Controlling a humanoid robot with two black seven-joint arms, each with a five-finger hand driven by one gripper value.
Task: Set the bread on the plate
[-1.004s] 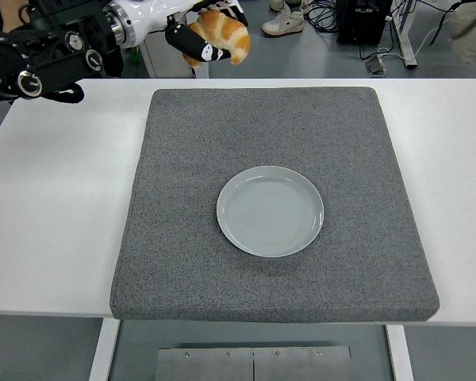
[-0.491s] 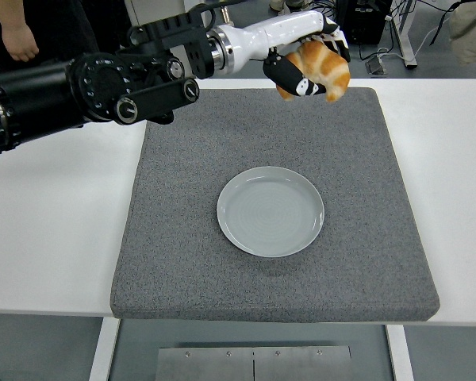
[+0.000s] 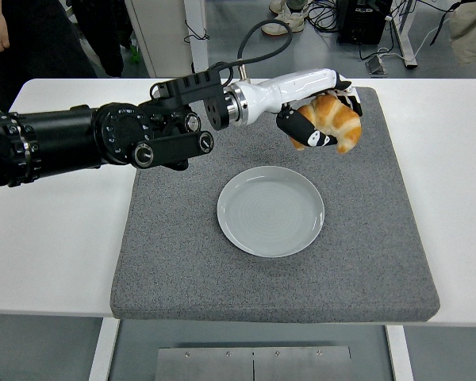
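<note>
A golden croissant-shaped bread (image 3: 335, 119) hangs in the air, held in my left hand (image 3: 321, 121), whose fingers are curled around it. The left arm reaches in from the left edge across the grey mat. A round grey plate (image 3: 270, 211) lies flat in the middle of the mat, with nothing on it. The bread is above and behind the plate's right rim, a short way off it. My right arm does not show.
A thick grey foam mat (image 3: 182, 254) covers the middle of the white table (image 3: 55, 238). A person in dark clothes (image 3: 16, 40) stands beyond the table's far left corner. Cables and a desk leg lie on the floor behind.
My left arm has reached further in from the left and carried the bread rightward and down, from beyond the mat's far edge to a spot over the mat near the plate.
</note>
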